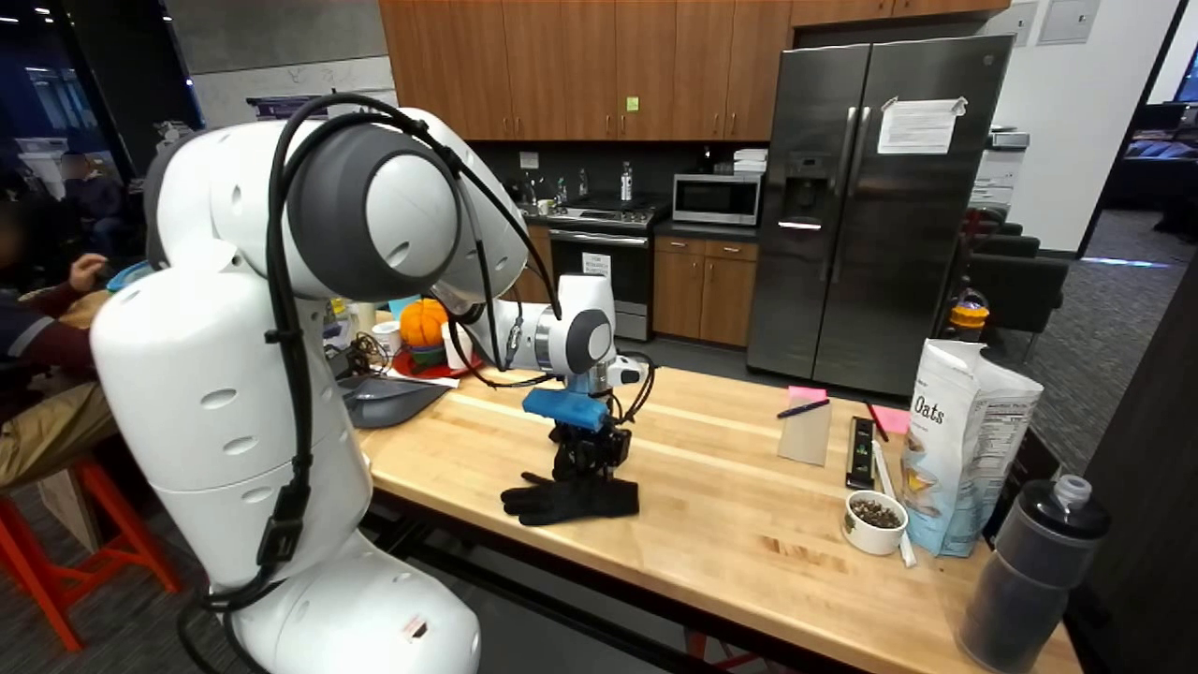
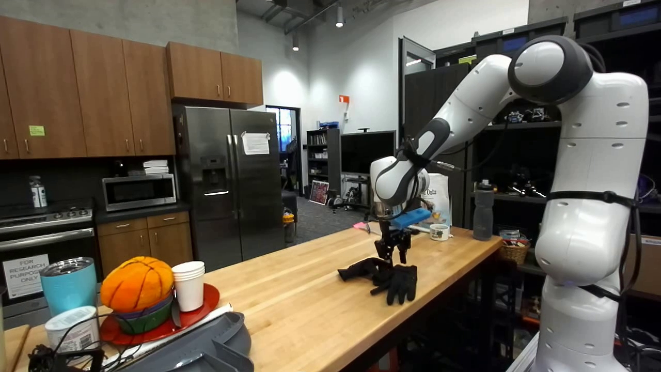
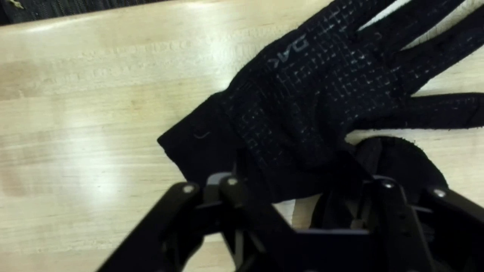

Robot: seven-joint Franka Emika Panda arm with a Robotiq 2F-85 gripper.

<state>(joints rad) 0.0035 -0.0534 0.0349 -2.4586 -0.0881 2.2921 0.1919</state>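
The pincer (image 2: 395, 258) stands partly spread over a black glove (image 3: 302, 94) (contact unclear).

Glove (image 3: 310, 90) blocks beneath the pincer (image 2: 395, 260); room toward white bowl (image 1: 868, 538)

In an exterior view the look starts just beside the arm (image 1: 412, 215), which looms at nine o'clock, and faces out across the tabletop (image 1: 730, 505), the bottle (image 1: 1029, 571) near at four. In an exterior view the look runs obliquely along that tabletop, the red plate (image 2: 206, 307) close at eight o'clock, the arm farther off at three. Both exterior views share the refrigerator (image 1: 898, 253) and cabinets (image 1: 580, 75). The wrist view faces down from very near, the gripper (image 3: 297, 164) at five o'clock; the black glove (image 3: 302, 98) at two shows in both exterior views.
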